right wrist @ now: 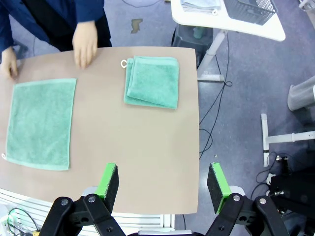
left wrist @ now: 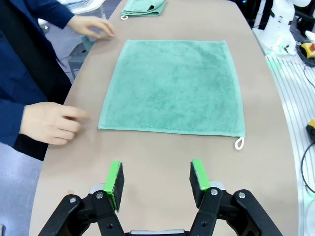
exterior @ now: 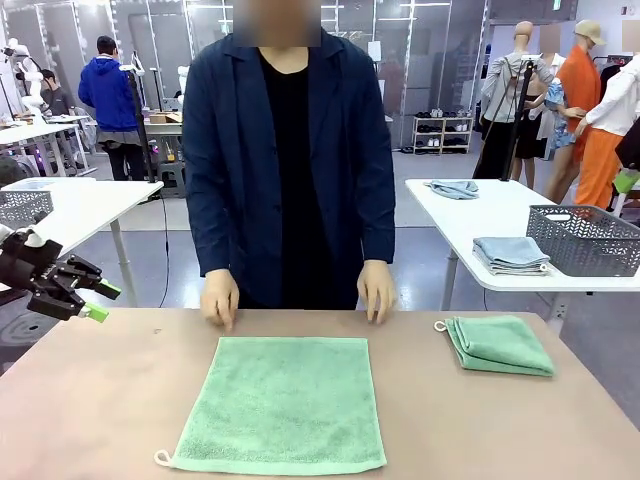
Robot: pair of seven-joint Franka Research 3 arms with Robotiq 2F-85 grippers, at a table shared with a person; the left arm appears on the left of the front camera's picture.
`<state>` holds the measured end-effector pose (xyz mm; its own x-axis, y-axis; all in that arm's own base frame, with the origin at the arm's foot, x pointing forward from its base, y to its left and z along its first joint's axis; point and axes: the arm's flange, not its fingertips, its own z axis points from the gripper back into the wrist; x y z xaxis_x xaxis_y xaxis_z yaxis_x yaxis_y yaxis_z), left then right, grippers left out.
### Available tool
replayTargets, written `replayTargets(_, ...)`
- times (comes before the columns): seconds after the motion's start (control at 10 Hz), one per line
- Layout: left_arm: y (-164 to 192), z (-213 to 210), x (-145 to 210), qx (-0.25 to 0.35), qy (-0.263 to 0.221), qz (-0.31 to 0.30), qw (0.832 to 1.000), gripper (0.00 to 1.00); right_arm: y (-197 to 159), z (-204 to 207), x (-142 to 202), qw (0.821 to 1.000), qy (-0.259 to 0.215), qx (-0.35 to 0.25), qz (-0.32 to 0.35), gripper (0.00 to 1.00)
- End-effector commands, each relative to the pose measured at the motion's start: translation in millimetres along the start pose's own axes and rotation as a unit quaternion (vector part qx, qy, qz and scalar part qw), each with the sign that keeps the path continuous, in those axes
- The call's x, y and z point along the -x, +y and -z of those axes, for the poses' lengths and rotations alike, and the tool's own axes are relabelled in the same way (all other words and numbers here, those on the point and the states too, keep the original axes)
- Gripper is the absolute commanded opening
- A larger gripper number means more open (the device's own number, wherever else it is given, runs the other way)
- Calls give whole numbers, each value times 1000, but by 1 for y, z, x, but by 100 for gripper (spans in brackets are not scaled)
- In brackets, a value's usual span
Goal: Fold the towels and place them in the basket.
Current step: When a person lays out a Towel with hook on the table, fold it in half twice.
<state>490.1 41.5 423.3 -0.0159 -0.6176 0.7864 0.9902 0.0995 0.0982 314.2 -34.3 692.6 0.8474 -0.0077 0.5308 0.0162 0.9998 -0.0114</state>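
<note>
One mint-green towel (exterior: 285, 400) lies flat in the middle of the brown table, its white loop at the near left corner. In the left wrist view this flat towel (left wrist: 172, 86) spreads just beyond my left gripper (left wrist: 157, 179), which is open with nothing between its pads. From the front, the left gripper (exterior: 102, 302) hovers off the table's left edge. A second towel (exterior: 500, 345), folded, rests at the far right. My right gripper (right wrist: 162, 184) hangs open high above the table's edge, with the folded towel (right wrist: 152, 81) and flat towel (right wrist: 39, 120) below. The baskets are on the neighbouring tables.
A person stands at the far side with both hands (exterior: 220, 297) (exterior: 377, 290) resting on the table edge behind the flat towel. White neighbouring tables carry grey mesh bins (exterior: 585, 238) and grey-blue cloths (exterior: 510, 255). Bare tabletop (exterior: 100, 400) lies left of the towel.
</note>
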Motion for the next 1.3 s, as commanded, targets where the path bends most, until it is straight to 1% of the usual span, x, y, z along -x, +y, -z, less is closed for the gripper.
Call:
replayTargets(0.0, -4, -5, -20, -8, 11, 35, 999, 69, 16, -3, -11, 997, -16, -9, -71, 91)
replayTargets(0.1, -7, -9, -39, -13, 22, 59, 998, 69, 31, -7, -18, 993, -26, -13, -113, 91)
replayTargets(0.2, -12, -13, -66, -19, 41, 87, 995, 69, 51, -10, -25, 986, -34, -16, -163, 91)
replayTargets(0.3, -18, -11, -94, -21, 61, 113, 991, 69, 75, -10, -32, 974, -40, -23, -223, 91)
replayTargets(0.4, -27, -2, -126, -16, 93, 133, 987, 69, 111, -4, -38, 950, -42, -42, -306, 91)
replayTargets(0.5, -36, 12, -149, -7, 124, 147, 981, 69, 145, 7, -41, 922, -44, -66, -380, 91)
replayTargets(0.7, -57, 49, -181, 15, 176, 179, 968, 69, 208, 42, -36, 873, -10, -88, -480, 91)
replayTargets(0.9, -83, 88, -200, 30, 234, 199, 951, 69, 263, 89, -18, 815, 25, -90, -573, 91)
replayTargets(1.0, -94, 104, -203, 34, 262, 200, 944, 69, 277, 111, -8, 790, 36, -95, -604, 91)
replayTargets(1.2, -106, 133, -197, 41, 328, 161, 930, 69, 287, 155, 12, 753, 66, -109, -645, 91)
